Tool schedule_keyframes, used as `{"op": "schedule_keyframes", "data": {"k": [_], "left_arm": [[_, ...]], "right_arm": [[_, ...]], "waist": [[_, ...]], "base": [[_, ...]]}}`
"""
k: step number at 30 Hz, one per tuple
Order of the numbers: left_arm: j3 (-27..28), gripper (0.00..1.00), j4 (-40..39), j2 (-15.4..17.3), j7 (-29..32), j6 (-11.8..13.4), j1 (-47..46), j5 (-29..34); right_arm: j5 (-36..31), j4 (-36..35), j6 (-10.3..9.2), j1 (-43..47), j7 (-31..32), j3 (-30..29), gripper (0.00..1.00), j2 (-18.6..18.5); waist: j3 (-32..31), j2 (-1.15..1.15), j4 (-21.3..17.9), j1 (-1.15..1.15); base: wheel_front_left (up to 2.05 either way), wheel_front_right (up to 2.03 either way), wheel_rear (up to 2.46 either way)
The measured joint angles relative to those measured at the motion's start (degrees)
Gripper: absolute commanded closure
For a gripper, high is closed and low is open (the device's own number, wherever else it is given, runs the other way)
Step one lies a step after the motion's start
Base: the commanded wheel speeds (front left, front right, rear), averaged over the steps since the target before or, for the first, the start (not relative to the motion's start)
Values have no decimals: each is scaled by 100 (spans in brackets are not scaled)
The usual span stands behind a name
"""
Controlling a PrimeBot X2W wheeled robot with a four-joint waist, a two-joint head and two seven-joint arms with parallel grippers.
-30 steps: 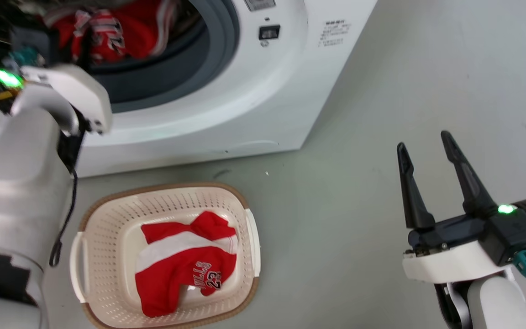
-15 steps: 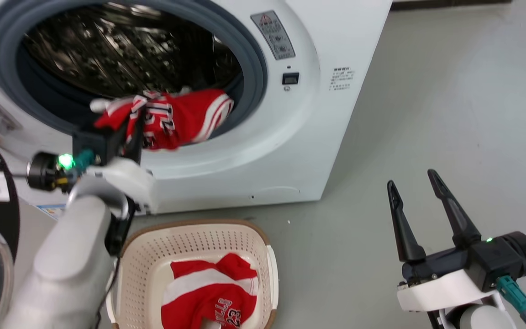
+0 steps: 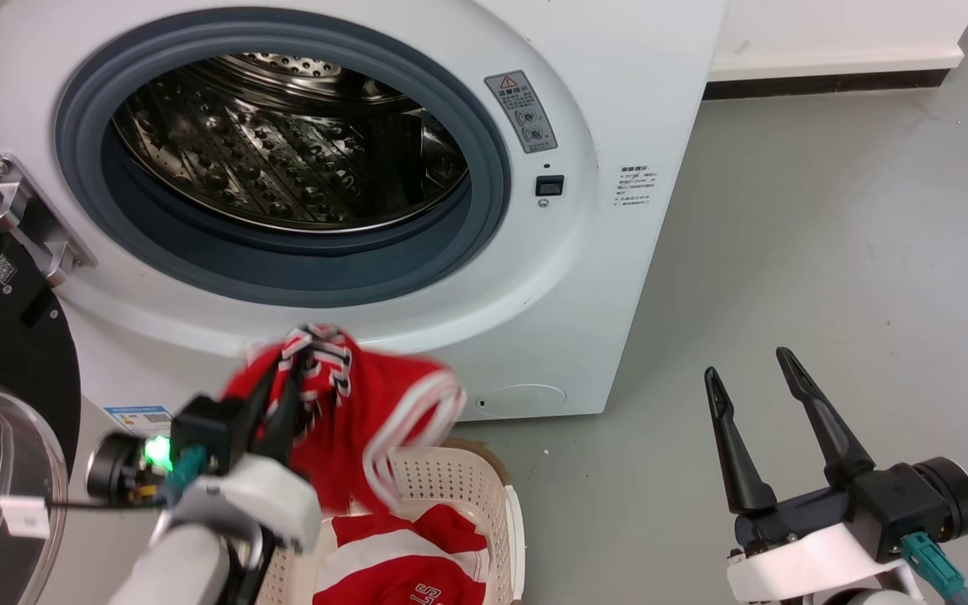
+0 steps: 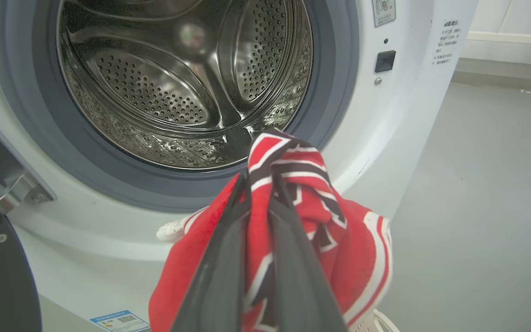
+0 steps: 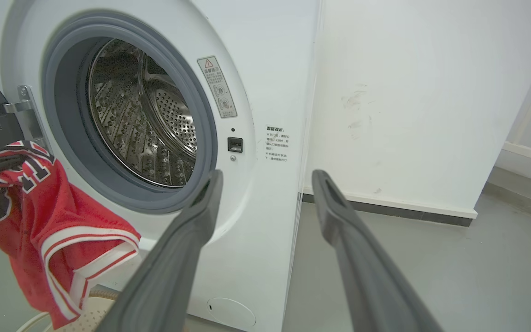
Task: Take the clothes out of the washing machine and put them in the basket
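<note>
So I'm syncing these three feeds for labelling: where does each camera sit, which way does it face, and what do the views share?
Head view: on the head, looking forward and down at the washing machine; left gripper shut on a red garment over the basket, right gripper open.
Left wrist view: on the left wrist, looking along its shut fingers into the drum.
Right wrist view: on the right wrist, looking between its open fingers at the washing machine's front.
Shared: all three show the drum and the red garment.

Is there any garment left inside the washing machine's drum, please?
No: in the left wrist view the drum is bare perforated steel, and the red garment hangs outside it, pinched in the left gripper.
</note>
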Motion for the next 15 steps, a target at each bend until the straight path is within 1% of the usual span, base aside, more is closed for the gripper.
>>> {"op": "schedule_keyframes", "data": {"k": [3, 8, 12, 15], "left_arm": [[-53, 100, -321, 71, 113, 102, 403, -11], [-191, 100, -517, 63, 261, 127, 750, -92], [-309, 100, -377, -20, 269, 60, 773, -118], [-390, 100, -93, -111, 255, -58, 745, -155]], "right_arm": [[2, -1, 0, 7, 0, -2, 0, 0], [11, -33, 0, 1, 0, 21, 0, 0], [10, -55, 0, -53, 0, 29, 0, 0], [0, -79, 0, -164, 0, 41, 0, 0]], "waist": [[-24, 0, 16, 0], [68, 0, 21, 0], [225, 0, -6, 1], [380, 0, -50, 1]], "base": [[0, 0, 0], [0, 0, 0], [0, 0, 0], [0, 0, 0]]}}
